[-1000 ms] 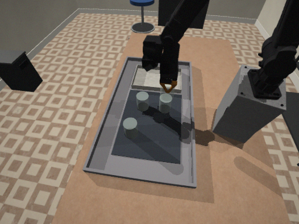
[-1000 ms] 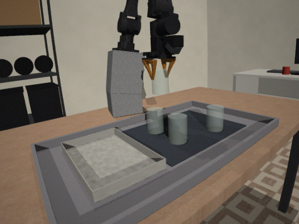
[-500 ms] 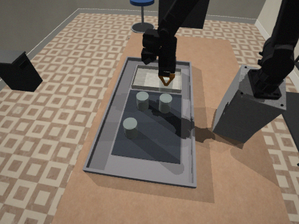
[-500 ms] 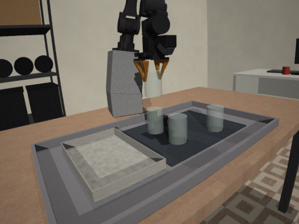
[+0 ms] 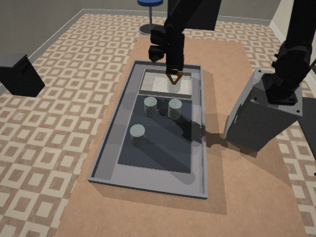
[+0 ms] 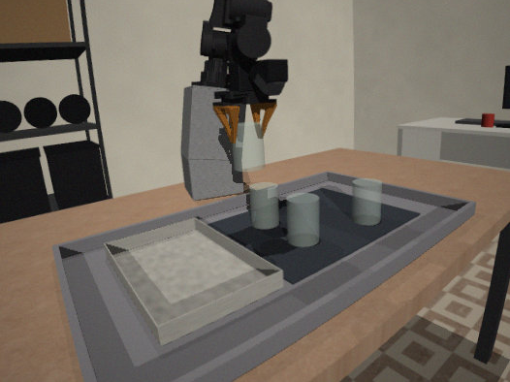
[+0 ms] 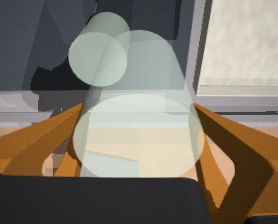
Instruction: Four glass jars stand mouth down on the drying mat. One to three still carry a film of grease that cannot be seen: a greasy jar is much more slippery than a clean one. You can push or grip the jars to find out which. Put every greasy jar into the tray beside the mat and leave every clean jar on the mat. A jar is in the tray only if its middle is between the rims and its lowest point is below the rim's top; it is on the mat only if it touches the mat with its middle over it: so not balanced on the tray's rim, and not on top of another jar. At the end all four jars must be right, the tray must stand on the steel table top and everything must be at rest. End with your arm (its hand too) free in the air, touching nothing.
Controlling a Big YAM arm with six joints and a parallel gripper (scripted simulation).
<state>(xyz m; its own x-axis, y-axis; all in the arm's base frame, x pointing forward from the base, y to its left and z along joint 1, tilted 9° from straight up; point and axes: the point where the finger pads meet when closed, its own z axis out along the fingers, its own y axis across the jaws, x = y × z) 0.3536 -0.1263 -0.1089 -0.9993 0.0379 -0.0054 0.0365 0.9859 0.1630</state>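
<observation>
My gripper (image 5: 174, 82) (image 6: 249, 139) (image 7: 138, 111) is shut on a pale glass jar (image 6: 249, 157) (image 7: 138, 142), held mouth down in the air. In the top view it appears over the right part of the white tray (image 5: 148, 80) (image 6: 184, 264) (image 7: 240, 45); the exterior view shows it well above rim height. Three jars stand mouth down on the dark mat (image 5: 127, 157) (image 6: 339, 251) (image 7: 20, 30): one (image 5: 175, 110) (image 6: 264, 207) near the tray on the robot's side, one (image 5: 151, 107) (image 6: 302, 221) beside it, one (image 5: 137, 136) (image 6: 366, 202) farther off. Grease cannot be seen.
The tray and mat lie inside the raised edges of the grey steel top (image 5: 150, 183) (image 6: 97, 322). Nothing shows in the tray. A wooden table (image 5: 168, 216) surrounds the steel top. The robot's grey pedestal (image 5: 255, 124) (image 6: 208, 143) stands beside it.
</observation>
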